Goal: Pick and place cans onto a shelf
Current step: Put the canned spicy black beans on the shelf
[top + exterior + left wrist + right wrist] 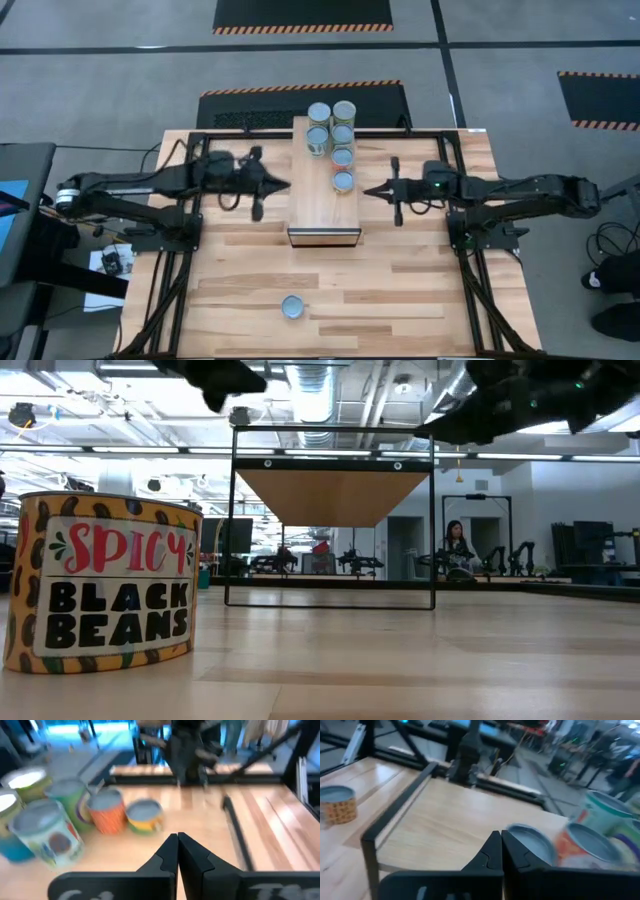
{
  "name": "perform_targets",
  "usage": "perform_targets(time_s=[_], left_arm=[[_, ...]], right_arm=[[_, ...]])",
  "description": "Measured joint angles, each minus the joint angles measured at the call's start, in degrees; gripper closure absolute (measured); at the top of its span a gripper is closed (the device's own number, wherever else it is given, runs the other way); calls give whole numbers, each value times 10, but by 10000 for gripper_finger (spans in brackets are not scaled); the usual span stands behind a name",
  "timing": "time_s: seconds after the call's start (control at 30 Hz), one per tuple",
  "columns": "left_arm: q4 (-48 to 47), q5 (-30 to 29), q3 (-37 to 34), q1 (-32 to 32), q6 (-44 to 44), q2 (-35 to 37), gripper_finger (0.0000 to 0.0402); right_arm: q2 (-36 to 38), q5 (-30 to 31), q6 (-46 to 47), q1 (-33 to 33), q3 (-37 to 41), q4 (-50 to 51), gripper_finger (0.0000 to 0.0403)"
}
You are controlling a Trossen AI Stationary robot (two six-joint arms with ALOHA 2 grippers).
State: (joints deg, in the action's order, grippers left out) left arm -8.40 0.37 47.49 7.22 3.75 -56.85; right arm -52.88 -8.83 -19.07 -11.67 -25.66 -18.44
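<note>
Several cans (333, 135) stand upright in two rows on the far half of the light-wood shelf (323, 212), which stands on the table's middle. One more can (293, 307) stands on the tabletop near the front edge; in the low view it shows as the "Spicy Black Beans" can (100, 584). My left gripper (286, 184) is shut and empty, left of the shelf. My right gripper (366, 191) is shut and empty, right of the shelf. The shelf cans also show in the left wrist view (107, 810) and in the right wrist view (532, 843).
A black metal frame (452, 133) runs around the planked tabletop's edges. The shelf's near half (322, 215) is bare wood. A person (456, 543) shows far off in the room behind the table.
</note>
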Motion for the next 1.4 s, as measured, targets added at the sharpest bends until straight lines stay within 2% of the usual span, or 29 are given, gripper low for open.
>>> perform_targets(time_s=[0.1, 0.2, 0.33, 0.47, 0.63, 0.83, 1.13, 1.4], left_arm=[[-107, -79, 32, -78, -50, 3, 401], [-184, -129, 61, -153, -129, -21, 402], [-225, -141, 83, -234, -238, -72, 402], [-259, -130, 104, -287, -360, -138, 396], [-277, -68, 118, -323, -482, -222, 369], [-279, 1, 150, -350, -554, -309, 326], [-264, 10, 191, -353, -630, -371, 275], [-262, 16, 191, -352, -690, -371, 264]], right_arm=[[39, 1, 2, -5, 31, -19, 399], [73, 1, 8, -5, 54, -19, 397], [107, 2, 3, -7, 75, -16, 397], [130, 3, 2, -9, 77, -6, 397], [133, 3, 2, -9, 77, 10, 395], [132, 3, 9, -8, 78, 22, 397], [132, 3, 27, 10, 78, 40, 397], [132, 16, 36, 39, 78, 48, 396]])
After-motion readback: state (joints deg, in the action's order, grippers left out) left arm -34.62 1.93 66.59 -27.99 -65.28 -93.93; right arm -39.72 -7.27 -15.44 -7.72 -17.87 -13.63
